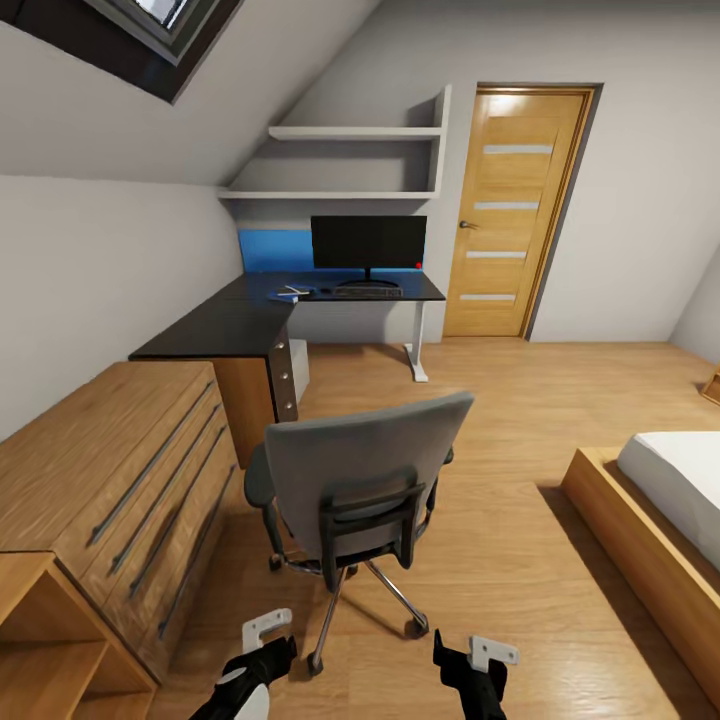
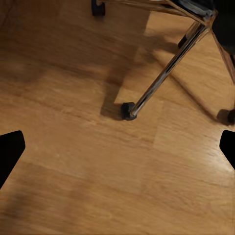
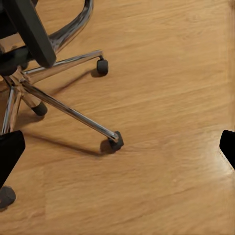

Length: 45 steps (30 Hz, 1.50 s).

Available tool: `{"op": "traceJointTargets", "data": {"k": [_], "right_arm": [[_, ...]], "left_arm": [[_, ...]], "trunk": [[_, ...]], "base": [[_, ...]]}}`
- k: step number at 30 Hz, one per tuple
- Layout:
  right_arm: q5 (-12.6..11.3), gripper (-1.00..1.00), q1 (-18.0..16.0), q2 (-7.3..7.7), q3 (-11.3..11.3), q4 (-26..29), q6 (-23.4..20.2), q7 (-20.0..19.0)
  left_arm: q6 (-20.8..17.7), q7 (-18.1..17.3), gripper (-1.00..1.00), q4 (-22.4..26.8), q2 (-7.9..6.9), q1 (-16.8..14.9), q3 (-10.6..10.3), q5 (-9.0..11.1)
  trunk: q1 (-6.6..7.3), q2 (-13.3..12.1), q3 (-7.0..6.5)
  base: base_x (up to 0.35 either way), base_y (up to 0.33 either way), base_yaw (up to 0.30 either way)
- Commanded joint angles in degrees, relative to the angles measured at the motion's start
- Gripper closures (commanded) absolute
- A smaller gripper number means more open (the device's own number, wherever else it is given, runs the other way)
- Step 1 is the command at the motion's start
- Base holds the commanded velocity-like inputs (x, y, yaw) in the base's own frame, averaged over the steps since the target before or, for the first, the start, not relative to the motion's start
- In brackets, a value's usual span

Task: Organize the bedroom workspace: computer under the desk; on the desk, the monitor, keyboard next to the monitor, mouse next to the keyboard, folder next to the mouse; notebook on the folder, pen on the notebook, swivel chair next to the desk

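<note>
From the head camera, the swivel chair [image 1: 365, 480] stands on the oak floor [image 1: 520, 400] with its grey back turned toward the robot, just ahead of both grippers and well apart from the desk [image 1: 230, 325]. The left gripper [image 1: 262, 640] and right gripper [image 1: 470, 655] hang low either side of the chair's chrome base, empty, fingers spread. Far beyond them the monitor [image 1: 368, 243] stands on the desk, with the keyboard [image 1: 366, 292] just in front of it; small items lie beside the keyboard, too small to name. A low oak cabinet [image 1: 110, 480] runs along the wall off the left gripper's side, and a bed [image 1: 670, 500] sits off the right gripper's side. In the left wrist view, the black fingertips [image 2: 10, 152] are wide apart over bare floor, with a chrome chair leg and its castor [image 2: 128, 110] ahead of them. In the right wrist view, the fingertips [image 3: 10, 154] are likewise parted and hold nothing; a castor [image 3: 115, 142] lies ahead between them.
</note>
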<state>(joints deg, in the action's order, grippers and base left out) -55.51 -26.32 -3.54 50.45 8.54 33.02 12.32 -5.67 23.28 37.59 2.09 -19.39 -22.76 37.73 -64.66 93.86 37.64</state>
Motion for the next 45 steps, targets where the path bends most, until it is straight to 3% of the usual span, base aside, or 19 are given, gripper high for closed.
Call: {"op": "traceJointTargets", "data": {"k": [1, 14, 45], "right_arm": [[-0.07, -1.00, -0.04, 0.07, 0.48, -0.02, 0.25, 0.51], [0.18, -1.00, -0.04, -0.11, 0.67, -0.19, 6.03, 0.73], [0.39, -1.00, -0.04, -0.15, 0.79, -0.28, 6.36, 0.60]], "left_arm": [[0.39, 0.48, -1.00, 0.13, -0.02, -0.04, -0.29, 0.28], [1.44, 0.60, -1.00, 0.19, 0.02, -0.04, -0.29, 0.44], [1.45, 0.70, -1.00, 0.11, 0.02, -0.04, -0.27, 0.65]], "trunk": [[-0.22, 0.44, 0.24], [-3.08, 5.66, 2.57], [-9.89, 18.09, 8.14]], "base": [[0.000, 0.000, 0.000], [0.000, 0.000, 0.000], [-0.055, 0.000, 0.000]]}}
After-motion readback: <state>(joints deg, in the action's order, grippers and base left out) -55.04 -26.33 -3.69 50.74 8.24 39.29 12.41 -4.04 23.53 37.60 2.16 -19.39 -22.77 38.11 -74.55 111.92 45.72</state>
